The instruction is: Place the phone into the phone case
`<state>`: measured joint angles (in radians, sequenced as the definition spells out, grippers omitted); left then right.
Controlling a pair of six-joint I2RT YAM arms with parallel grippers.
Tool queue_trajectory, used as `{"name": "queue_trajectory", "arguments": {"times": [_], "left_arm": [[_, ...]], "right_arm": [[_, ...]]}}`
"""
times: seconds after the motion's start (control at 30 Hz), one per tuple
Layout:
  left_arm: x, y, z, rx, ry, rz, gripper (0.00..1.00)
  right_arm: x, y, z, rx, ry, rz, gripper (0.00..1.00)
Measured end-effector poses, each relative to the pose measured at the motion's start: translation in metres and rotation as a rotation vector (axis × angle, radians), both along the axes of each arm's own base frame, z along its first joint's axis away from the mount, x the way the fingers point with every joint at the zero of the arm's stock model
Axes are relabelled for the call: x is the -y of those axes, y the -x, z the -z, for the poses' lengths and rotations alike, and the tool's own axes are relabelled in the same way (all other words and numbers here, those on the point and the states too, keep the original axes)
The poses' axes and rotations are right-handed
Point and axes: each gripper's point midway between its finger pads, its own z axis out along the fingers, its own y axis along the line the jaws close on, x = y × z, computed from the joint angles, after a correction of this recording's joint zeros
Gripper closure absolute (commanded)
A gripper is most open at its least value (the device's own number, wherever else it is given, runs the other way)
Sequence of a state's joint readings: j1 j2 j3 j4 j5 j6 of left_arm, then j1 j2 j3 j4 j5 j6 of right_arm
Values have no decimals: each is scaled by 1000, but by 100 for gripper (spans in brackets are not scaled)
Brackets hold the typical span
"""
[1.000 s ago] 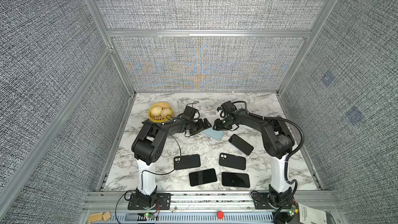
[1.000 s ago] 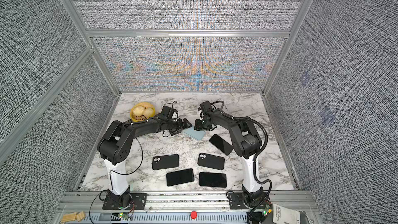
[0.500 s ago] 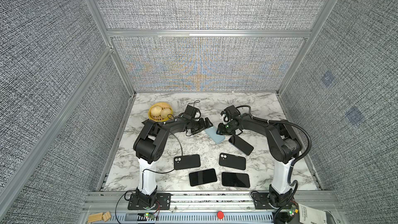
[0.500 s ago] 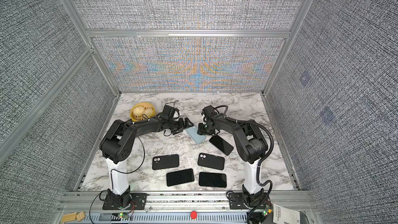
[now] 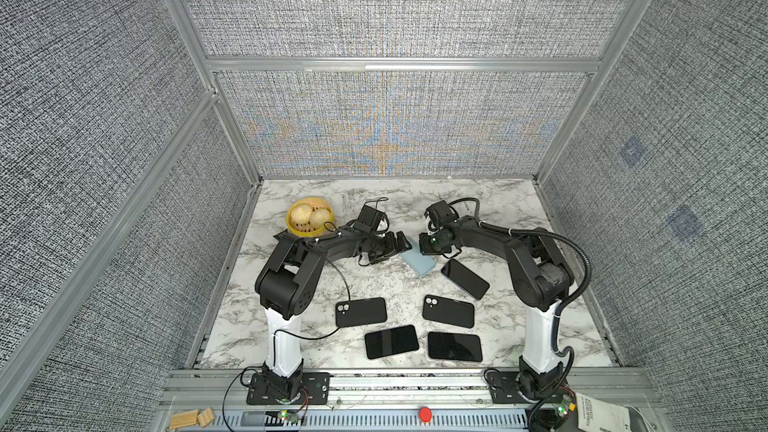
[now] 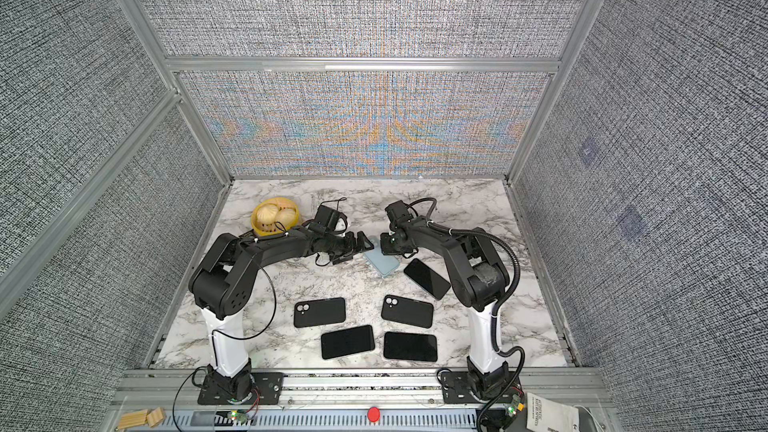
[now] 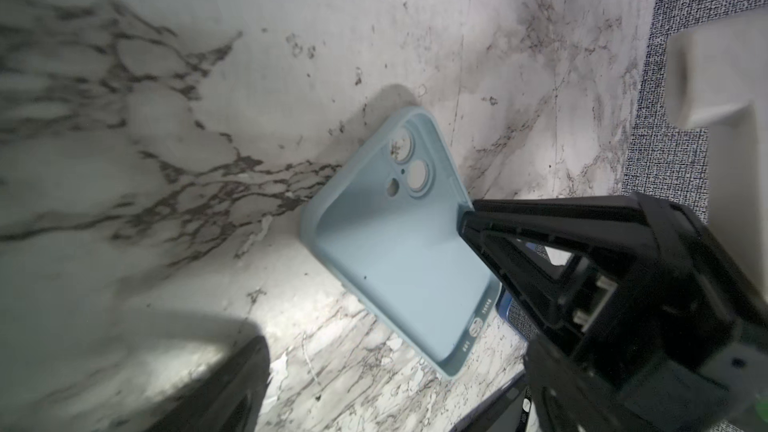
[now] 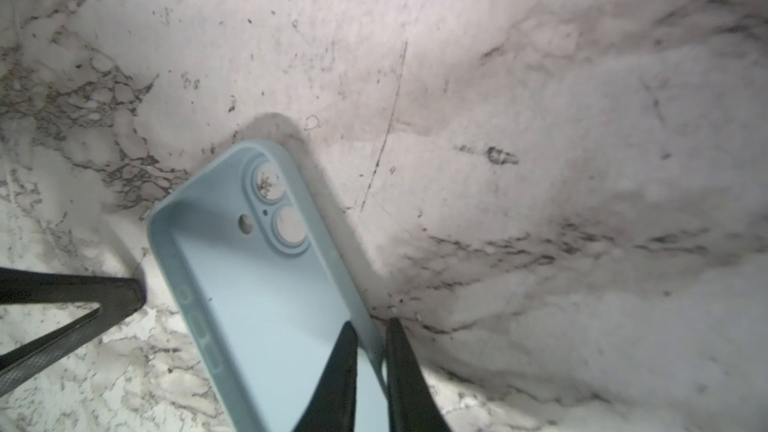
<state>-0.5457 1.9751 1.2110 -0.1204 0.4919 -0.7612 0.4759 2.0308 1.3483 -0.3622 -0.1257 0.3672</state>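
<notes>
First, at the front of the marble tabletop (image 5: pixel 237 338), the front-left phone (image 5: pixel 390 341) and the front-right phone (image 5: pixel 454 347) lie screen-up, side by side but not touching. Just behind them rest the left black piece (image 5: pixel 360 312) and the right black piece (image 5: pixel 448 311), camera holes up; whether these are cases or cased phones I cannot tell. Farther in, by the right arm, the slanted phone (image 5: pixel 464 279) lies dark-screen-up at an angle, close beside the blue case (image 5: pixel 419 264) near the middle. That case lies open side up, its camera holes at the end away from the right pincer (image 8: pixel 371 328). This pincer is clamped on one long side wall of the case, one finger (image 8: pixel 338 371) inside and the other outside. The left pincer (image 5: pixel 398 248) stands wide apart just beside the case's opposite side; one of its tips shows near that wall in the right wrist view. At the back left sits a yellow basket (image 5: pixel 291 226) holding two buns (image 5: pixel 301 214).
</notes>
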Motion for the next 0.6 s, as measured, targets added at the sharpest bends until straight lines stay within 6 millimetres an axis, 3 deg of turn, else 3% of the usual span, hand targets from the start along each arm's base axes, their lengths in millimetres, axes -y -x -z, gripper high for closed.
{"name": "queue_trajectory", "arguments": {"times": [0.13,0.43,0.6], "left_arm": [[5,-3,2,-3,13,9,3],[7,-2,2,5,35,18,3],[7,-1,1,13,41,19,3]], "right_arm": [[5,-2,-1,12,19,12,95],[27,-9,-3,26,69,54,95],[35,-13,-6,33,87,72,74]]}}
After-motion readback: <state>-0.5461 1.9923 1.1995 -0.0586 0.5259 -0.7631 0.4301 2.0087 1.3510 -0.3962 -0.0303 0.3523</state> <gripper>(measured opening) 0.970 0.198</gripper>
